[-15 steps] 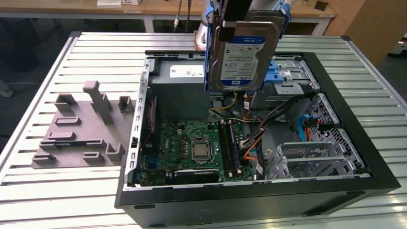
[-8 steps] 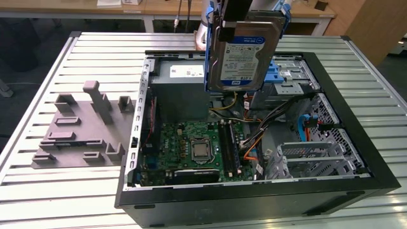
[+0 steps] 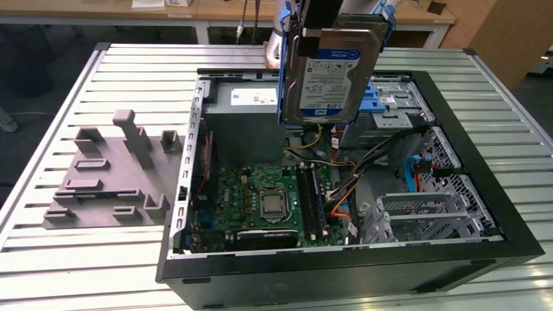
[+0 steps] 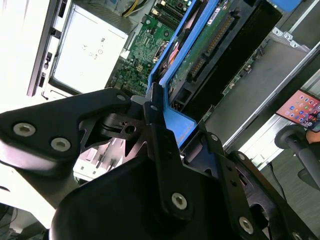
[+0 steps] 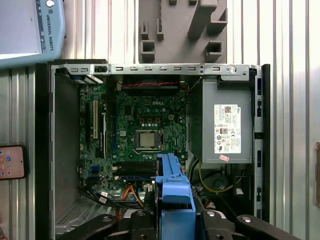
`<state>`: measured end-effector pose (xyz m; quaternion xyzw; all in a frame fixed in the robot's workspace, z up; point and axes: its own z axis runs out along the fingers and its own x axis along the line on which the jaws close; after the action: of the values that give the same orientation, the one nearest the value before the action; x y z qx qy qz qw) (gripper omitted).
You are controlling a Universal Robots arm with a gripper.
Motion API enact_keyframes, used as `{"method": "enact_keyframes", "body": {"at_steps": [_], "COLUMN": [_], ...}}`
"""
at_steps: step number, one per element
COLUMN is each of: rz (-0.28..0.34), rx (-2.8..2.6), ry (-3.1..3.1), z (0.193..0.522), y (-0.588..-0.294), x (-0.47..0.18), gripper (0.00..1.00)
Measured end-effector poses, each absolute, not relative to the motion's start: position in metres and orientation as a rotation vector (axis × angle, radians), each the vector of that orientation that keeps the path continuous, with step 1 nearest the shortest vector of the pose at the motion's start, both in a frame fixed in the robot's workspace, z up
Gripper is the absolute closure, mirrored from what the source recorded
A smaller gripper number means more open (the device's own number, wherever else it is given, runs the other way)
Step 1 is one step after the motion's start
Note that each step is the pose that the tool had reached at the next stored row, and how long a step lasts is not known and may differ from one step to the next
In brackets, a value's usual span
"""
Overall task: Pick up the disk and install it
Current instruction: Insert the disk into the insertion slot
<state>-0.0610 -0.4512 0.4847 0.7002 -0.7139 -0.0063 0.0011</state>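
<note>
Disk (image 3: 333, 74): gripper (image 4: 162, 120) clamped on its blue rail frame (image 5: 174, 187) at the upper end. It hangs upright in the upper centre of the exterior view, over the open computer case (image 3: 346, 272), not seated. Judged stiff, fairly heavy and shock-sensitive. Grip the rail edges, not the circuit board.

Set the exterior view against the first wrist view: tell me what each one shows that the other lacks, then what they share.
The exterior view adds the white-and-blue label face of the flat silver hard drive, hanging upright from the hand above the case. The first wrist view adds a lit phone lying beside the case. Shared: the open black computer case, its green motherboard, the grey plastic fixture plate and the drive's blue plastic rail frame.
</note>
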Motion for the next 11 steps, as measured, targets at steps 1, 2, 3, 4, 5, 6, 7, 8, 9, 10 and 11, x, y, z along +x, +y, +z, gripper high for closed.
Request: {"method": "enact_keyframes", "body": {"at_steps": [1,2,3,4,5,6,7,8,9,10,11], "rz": [-0.02,-0.02,-0.02,-0.02,-0.02,-0.02,-0.02,-0.02,-0.02,-0.02,-0.02], "rx": [2.198,2.198,2.198,2.198,2.198,2.198,2.198,2.198,2.198,2.198,2.198], "ry": [-2.241,-2.241,-2.241,-2.241,-2.241,-2.241,-2.241,-2.241,-2.241,-2.241,-2.241], "z": [0.4847,0.4847,0.4847,0.4847,0.4847,0.4847,0.4847,0.4847,0.4847,0.4847,0.4847], "y": [-0.4512,-0.4512,-0.4512,-0.4512,-0.4512,-0.4512,-0.4512,-0.4512,-0.4512,-0.4512,-0.4512], "x": [-0.061,-0.061,-0.061,-0.061,-0.061,-0.0609,-0.0609,-0.0609,-0.0609,-0.0609,-0.0609], "gripper": [0.64,0.64,0.64,0.64,0.64,0.64,0.64,0.64,0.64,0.64,0.64]}}
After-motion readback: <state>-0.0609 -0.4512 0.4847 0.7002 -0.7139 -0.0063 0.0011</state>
